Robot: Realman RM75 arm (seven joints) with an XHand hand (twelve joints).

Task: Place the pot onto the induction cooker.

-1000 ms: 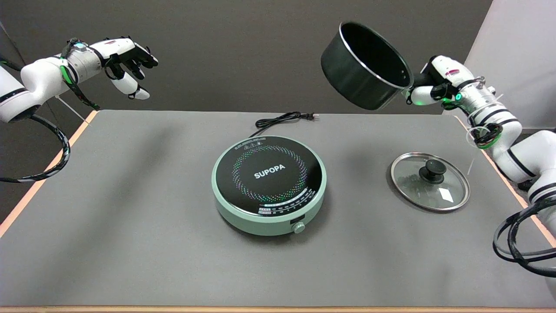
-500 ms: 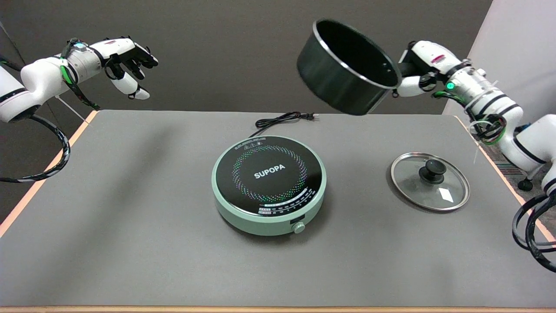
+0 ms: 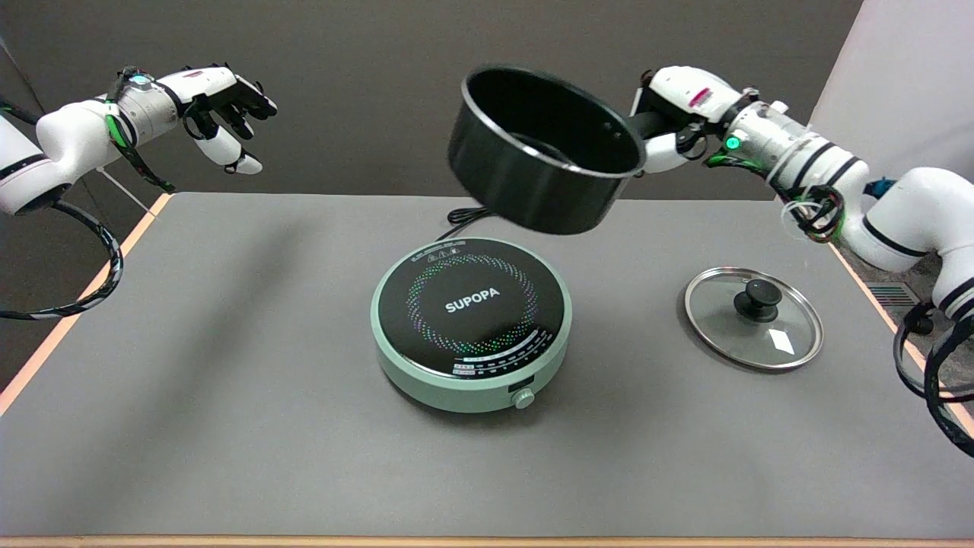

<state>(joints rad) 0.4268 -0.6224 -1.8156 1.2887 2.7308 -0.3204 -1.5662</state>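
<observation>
Nearest on the grey tabletop (image 3: 228,426) stands the round green induction cooker (image 3: 471,323), its knob on the near side and its black glass top bare. To its right, well apart, a glass lid (image 3: 753,317) with a black knob lies flat. Behind the cooker a black power cord (image 3: 466,217) runs toward the far edge, partly hidden. Above the cooker's far side the black pot (image 3: 542,149) hangs in the air, slightly tilted with its open mouth toward the camera, clear of the glass top. The right hand (image 3: 673,118) holds it from the pot's right side: its fingers (image 3: 664,156) are closed around the pot's handle, which they hide almost wholly, so the pot's body juts out to the left of them.
</observation>
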